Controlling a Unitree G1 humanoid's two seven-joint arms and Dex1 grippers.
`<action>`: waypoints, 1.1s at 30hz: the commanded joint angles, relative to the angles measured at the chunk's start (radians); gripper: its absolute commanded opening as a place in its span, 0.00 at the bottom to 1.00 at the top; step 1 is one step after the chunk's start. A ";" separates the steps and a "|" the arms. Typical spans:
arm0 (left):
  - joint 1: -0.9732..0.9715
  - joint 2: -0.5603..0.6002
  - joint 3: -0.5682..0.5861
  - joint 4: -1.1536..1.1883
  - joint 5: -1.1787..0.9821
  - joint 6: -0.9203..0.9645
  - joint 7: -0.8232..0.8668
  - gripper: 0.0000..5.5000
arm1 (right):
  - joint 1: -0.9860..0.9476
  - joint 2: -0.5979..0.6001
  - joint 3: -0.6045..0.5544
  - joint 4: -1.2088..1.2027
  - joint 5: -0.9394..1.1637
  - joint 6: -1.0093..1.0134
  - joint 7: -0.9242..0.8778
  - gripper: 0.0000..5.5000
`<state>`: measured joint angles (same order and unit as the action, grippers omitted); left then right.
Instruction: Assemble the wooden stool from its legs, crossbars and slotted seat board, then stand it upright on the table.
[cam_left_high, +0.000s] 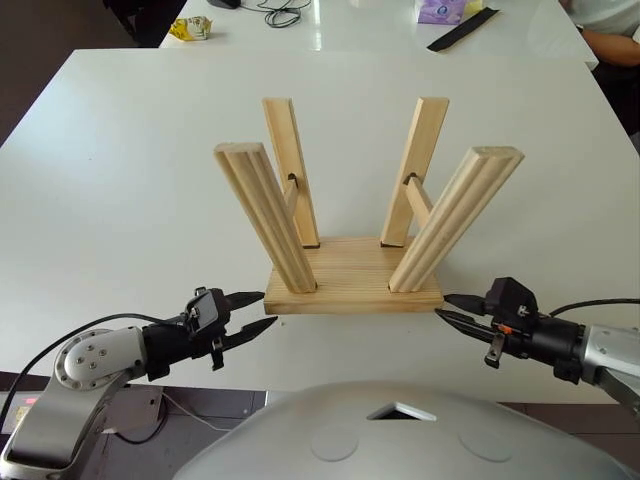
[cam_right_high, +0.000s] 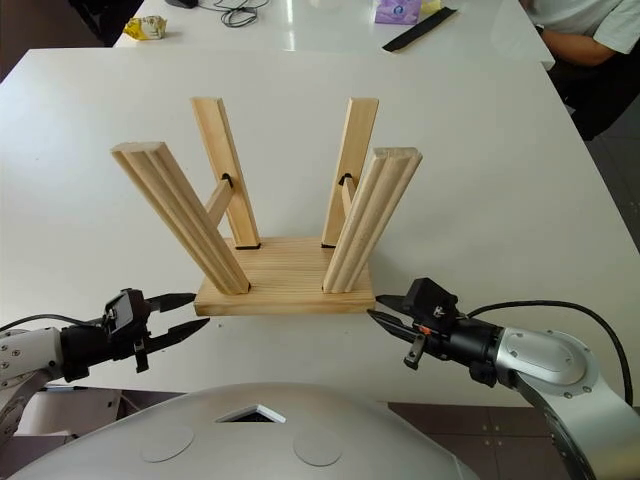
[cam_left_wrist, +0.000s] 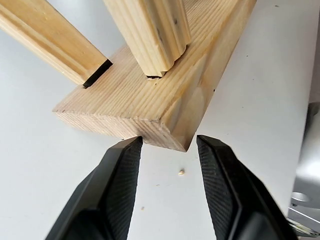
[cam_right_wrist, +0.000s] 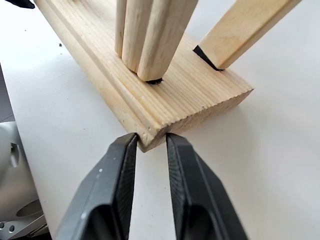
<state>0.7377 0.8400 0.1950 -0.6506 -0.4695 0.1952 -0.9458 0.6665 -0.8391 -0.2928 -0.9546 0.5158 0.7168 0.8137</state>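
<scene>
The wooden stool stands upside down on the white table (cam_left_high: 120, 180), its seat board (cam_left_high: 350, 275) flat and its legs (cam_left_high: 265, 215) pointing up and splayed outward. Short crossbars (cam_left_high: 415, 195) join the legs on each side. At the board's near left corner my left gripper (cam_left_high: 268, 308) is open, and in the left wrist view its fingertips (cam_left_wrist: 131, 150) flank that corner without touching it. My right gripper (cam_left_high: 443, 305) sits at the near right corner, open by a narrow gap, with the corner (cam_right_wrist: 147, 142) just between its tips.
The table's front edge runs just under both grippers. A second table behind carries a yellow packet (cam_left_high: 190, 27), cables, a purple box (cam_left_high: 440, 10) and a black strip (cam_left_high: 462, 27). A person's arm (cam_left_high: 612, 40) rests at the far right.
</scene>
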 joint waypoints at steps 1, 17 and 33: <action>0.000 0.014 0.028 -0.148 -0.110 0.069 -0.010 0.36 | -0.011 -0.030 -0.058 -0.082 0.104 0.007 0.050 0.14; -0.097 0.029 0.149 -0.259 -0.335 0.311 0.000 0.36 | -0.050 -0.144 -0.175 -0.092 0.310 -0.035 0.032 0.14; -0.157 0.119 0.249 -0.229 -0.502 0.439 -0.040 0.36 | -0.132 -0.259 -0.342 -0.064 0.520 0.044 0.087 0.00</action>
<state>0.6155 0.9383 0.4513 -0.8998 -0.9920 0.6253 -0.9860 0.5425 -1.0831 -0.6344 -1.0274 1.0485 0.7503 0.8971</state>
